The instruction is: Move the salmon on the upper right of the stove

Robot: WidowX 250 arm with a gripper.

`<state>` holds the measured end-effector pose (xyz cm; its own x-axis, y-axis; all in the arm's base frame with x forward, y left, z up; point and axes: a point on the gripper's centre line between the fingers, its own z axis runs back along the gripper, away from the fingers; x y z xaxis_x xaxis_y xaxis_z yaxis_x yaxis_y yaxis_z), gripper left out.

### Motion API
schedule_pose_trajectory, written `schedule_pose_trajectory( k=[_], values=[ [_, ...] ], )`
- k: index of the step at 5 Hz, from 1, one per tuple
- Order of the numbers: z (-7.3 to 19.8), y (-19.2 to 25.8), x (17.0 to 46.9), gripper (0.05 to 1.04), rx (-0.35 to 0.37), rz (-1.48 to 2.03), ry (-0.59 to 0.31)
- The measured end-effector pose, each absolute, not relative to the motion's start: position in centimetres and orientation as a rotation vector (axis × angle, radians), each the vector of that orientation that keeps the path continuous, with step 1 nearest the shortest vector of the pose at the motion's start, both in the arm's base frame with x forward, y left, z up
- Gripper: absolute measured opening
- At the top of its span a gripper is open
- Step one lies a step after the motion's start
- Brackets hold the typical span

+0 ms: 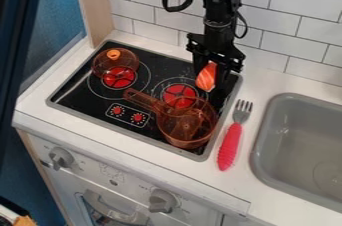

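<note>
My gripper (211,74) hangs over the upper right part of the black stove (155,60), shut on the orange-and-white salmon (206,77). The salmon is held lengthwise, its broad lower end pointing down just above and right of the right-hand red burner (180,94). Whether its lower end touches the stove top, I cannot tell.
A transparent orange-brown pan (187,129) lies at the stove's front right, its handle toward the upper left. A similar lid (115,63) with an orange knob covers part of the left burner. Right of the stove are a red-handled fork (230,146) and a grey sink (262,142).
</note>
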<state>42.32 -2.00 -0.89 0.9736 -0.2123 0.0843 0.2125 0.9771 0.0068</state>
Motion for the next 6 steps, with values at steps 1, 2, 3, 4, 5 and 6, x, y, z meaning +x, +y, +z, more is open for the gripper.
schedule_pose_trajectory(
  k=[1,2,3,4,5,6],
  values=[
    [-0.9,-2.1,42.2,0.918,-0.004,-0.221,-0.079],
    [-0.9,-2.7,42.2,1.01,-0.043,-0.232,-0.079],
    [-0.9,-2.5,42.1,1.005,-0.032,-0.223,-0.075],
    [1.0,-2.2,42.4,1.001,-0.009,-0.221,-0.115],
    [4.5,-2.3,42.1,1.001,-0.024,-0.221,-0.17],
    [7.1,-1.8,41.6,1.001,-0.044,-0.21,-0.232]
  ],
)
